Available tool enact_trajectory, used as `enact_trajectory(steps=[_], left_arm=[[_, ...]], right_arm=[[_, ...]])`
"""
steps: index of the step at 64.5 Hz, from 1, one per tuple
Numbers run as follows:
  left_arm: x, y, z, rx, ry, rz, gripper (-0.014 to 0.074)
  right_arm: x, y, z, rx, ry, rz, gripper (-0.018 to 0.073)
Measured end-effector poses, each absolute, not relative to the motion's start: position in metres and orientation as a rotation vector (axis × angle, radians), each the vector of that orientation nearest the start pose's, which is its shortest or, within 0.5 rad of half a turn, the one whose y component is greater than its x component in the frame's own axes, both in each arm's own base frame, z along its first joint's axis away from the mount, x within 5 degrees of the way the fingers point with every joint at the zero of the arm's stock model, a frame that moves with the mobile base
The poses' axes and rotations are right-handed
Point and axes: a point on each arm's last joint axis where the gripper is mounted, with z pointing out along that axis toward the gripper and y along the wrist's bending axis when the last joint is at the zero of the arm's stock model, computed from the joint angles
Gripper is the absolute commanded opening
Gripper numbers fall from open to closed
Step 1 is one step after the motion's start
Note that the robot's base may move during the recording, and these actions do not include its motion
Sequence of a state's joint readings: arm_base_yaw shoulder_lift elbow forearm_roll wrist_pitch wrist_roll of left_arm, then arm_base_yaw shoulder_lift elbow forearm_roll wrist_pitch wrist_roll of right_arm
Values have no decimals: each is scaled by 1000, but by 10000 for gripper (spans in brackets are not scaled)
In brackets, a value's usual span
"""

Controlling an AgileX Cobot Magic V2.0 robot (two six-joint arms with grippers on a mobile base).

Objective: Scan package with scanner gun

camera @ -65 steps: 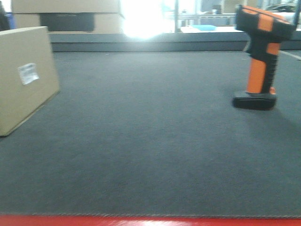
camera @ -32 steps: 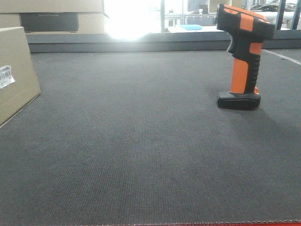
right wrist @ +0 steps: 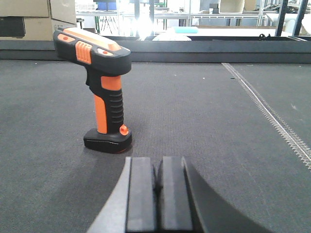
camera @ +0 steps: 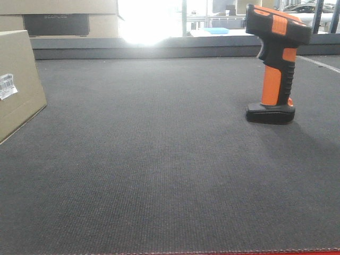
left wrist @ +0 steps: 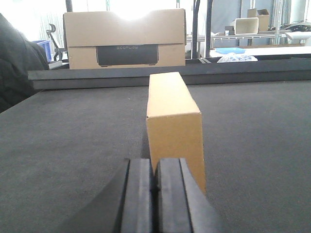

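Step 1, pre-grasp | scanner gun [camera: 277,69] upright on its foot; package [camera: 18,79] well left of it | left gripper [left wrist: 155,189], right gripper [right wrist: 156,191] both pinched together, empty | next, you should part right gripper and take the handle.

Matt cardboard package [left wrist: 172,124], woven mat [camera: 159,159]

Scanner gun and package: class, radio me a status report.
Left gripper shut, empty, facing package. Right gripper shut, empty, facing scanner gun, upright on mat. Nothing in the way.
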State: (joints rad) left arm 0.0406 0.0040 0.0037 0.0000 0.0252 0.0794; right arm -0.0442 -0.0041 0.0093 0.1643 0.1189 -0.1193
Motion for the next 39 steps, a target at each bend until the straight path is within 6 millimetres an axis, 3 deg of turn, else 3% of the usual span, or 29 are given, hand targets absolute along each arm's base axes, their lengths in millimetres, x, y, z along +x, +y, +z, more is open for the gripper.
enact_trajectory(steps=[39], left_arm=[[56,2,215,28,1450,98,-111]], right_arm=[[56,-2,207,63,1528,6,-162]])
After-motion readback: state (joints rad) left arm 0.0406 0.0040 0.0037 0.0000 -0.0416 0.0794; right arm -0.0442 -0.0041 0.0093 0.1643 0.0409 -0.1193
